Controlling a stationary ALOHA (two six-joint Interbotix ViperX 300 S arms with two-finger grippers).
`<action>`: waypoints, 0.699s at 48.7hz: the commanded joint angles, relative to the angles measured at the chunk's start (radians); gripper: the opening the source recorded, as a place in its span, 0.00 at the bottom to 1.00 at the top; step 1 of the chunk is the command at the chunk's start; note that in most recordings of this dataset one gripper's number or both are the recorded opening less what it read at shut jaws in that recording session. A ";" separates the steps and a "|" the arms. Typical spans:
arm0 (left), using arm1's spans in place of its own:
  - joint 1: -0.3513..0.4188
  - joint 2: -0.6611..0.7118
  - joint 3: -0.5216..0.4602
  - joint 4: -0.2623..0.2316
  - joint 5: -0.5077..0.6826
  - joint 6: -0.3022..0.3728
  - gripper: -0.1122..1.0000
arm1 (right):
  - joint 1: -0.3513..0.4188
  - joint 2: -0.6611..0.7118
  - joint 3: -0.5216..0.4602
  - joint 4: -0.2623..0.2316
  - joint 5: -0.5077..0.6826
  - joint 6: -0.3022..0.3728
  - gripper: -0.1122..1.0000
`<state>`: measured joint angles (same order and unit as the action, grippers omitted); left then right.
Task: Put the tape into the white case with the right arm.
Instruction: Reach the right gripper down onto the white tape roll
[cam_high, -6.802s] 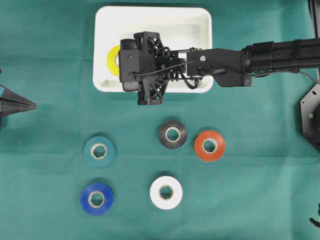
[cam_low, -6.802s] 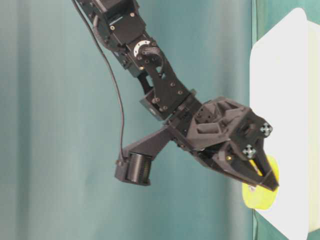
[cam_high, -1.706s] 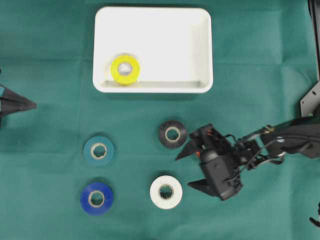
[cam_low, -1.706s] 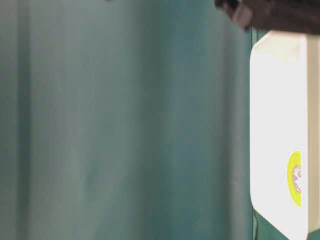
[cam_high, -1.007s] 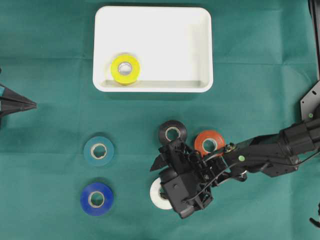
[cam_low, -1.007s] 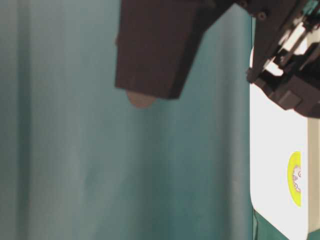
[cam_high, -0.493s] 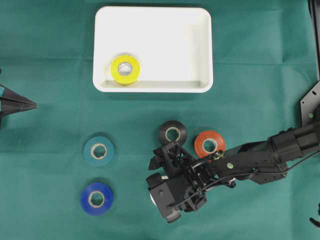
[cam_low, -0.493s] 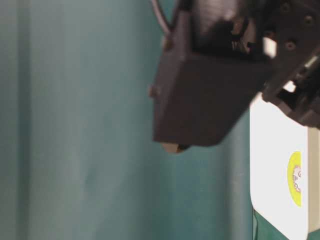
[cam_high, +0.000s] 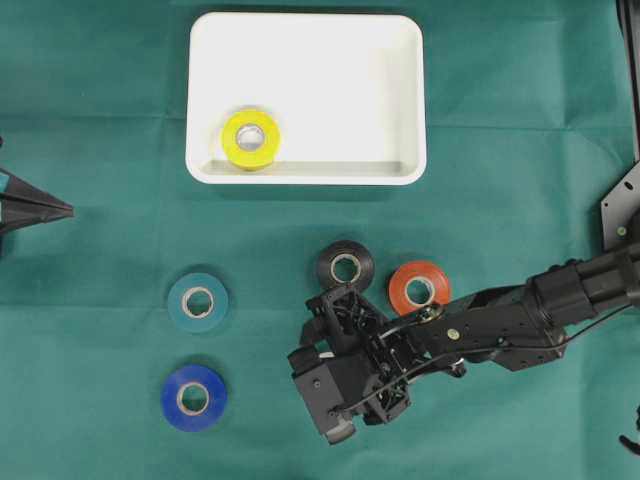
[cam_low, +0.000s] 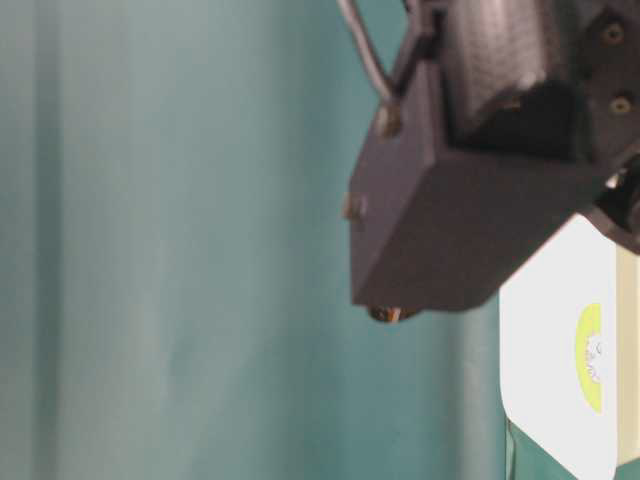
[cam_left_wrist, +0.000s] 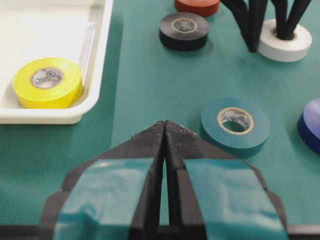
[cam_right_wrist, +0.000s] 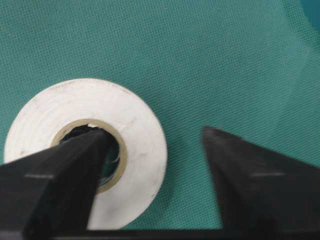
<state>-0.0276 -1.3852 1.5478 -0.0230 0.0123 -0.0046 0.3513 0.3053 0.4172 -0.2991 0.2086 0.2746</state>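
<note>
The white tape (cam_right_wrist: 135, 150) lies flat on the green cloth. My right gripper (cam_right_wrist: 157, 134) stands over it, open. One finger sits in the roll's cardboard core and the other stands outside, a gap away from the rim. The left wrist view shows the same straddle, right gripper (cam_left_wrist: 267, 30) over white tape (cam_left_wrist: 287, 47). From overhead the right gripper (cam_high: 332, 362) hides that roll. The white case (cam_high: 405, 100) at the back holds a yellow roll (cam_high: 250, 138). My left gripper (cam_left_wrist: 165, 125) is shut and empty at the left edge (cam_high: 65, 210).
Black (cam_high: 345, 267) and orange (cam_high: 419, 289) rolls lie just behind the right gripper. Teal (cam_high: 197, 301) and blue (cam_high: 193, 396) rolls lie to the left. The right arm's body (cam_low: 470, 200) fills much of the table-level view beside the case (cam_low: 550, 250).
The right gripper has shifted a little left and come down on the white roll, covering it from overhead, and its jaws have widened. The left gripper has not moved.
</note>
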 joint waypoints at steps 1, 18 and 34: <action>0.003 0.009 -0.012 0.000 -0.005 -0.002 0.11 | 0.003 -0.020 -0.021 -0.003 -0.003 -0.002 0.28; 0.003 0.009 -0.012 -0.002 -0.005 -0.002 0.11 | 0.005 -0.020 -0.018 -0.003 0.015 -0.002 0.11; 0.003 0.008 -0.012 0.000 -0.005 -0.002 0.11 | 0.006 -0.121 -0.028 0.008 0.043 0.023 0.11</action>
<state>-0.0276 -1.3852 1.5478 -0.0230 0.0123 -0.0061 0.3528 0.2592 0.4172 -0.2961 0.2408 0.2899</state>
